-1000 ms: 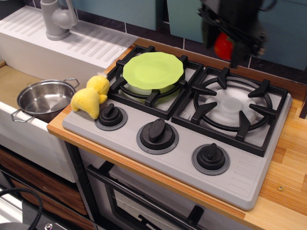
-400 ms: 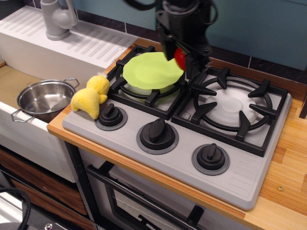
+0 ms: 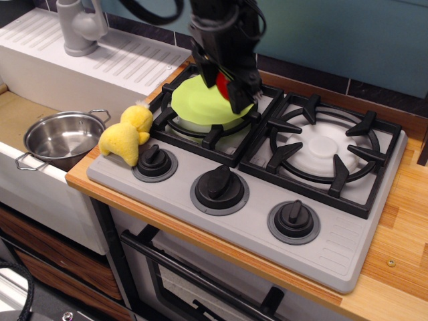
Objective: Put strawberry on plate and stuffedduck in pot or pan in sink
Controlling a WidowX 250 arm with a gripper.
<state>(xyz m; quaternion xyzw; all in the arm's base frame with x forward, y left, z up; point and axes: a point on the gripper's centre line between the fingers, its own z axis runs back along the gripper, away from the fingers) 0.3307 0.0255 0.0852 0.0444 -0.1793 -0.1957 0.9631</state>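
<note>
My black gripper (image 3: pixel 223 84) is shut on the red strawberry (image 3: pixel 223 81) and holds it just above the right part of the lime-green plate (image 3: pixel 200 103), which lies on the left burner of the stove. The yellow stuffedduck (image 3: pixel 126 136) sits at the stove's left edge, beside the leftmost knob. The shiny steel pot (image 3: pixel 60 138) stands empty in the sink (image 3: pixel 17 117) at the left, with its loop handles showing.
The grey stove top (image 3: pixel 267 221) has three black knobs along its front and a bare right burner (image 3: pixel 326 148). A grey faucet (image 3: pixel 79 27) stands on the white ribbed draining board (image 3: pixel 127 60). Wooden counter (image 3: pixel 408 221) runs along the right.
My gripper has carried the strawberry left and down, from above the right burner to just over the plate. The duck and pot have not moved.
</note>
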